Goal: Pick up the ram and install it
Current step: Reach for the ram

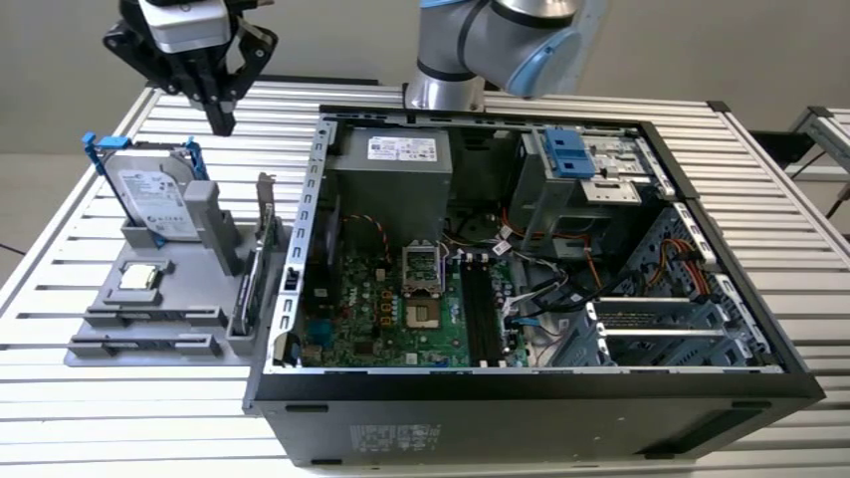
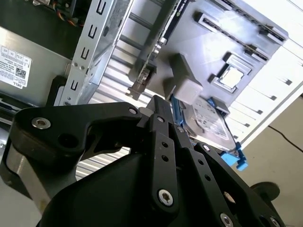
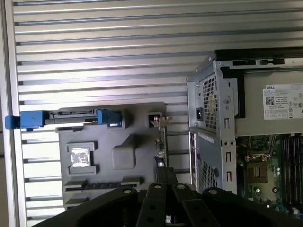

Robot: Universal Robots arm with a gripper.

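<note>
— Now, the ram [image 1: 245,294], where noted?
— On edge in grey tray [image 1: 179,294], beside dark card [image 1: 273,269], nine o'clock of the case [image 1: 531,418].
— Gripper [image 1: 221,124]?
— Raised at ram's twelve to one o'clock, exterior view; jaws closed, nothing seen held.

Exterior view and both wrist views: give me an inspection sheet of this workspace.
Surface: slatted metal table, carrying the tray and the open case.
Job's things: black memory slots on the motherboard; whether they are filled cannot be told.
Clutter: tray holds a hard drive, processor chip and upright card.
Grippers: gripper shut, hovering above the table near the hard drive.
Cables: loose bundles inside the case.
Surroundings: pale wall; another slatted surface at the exterior view's right.
</note>
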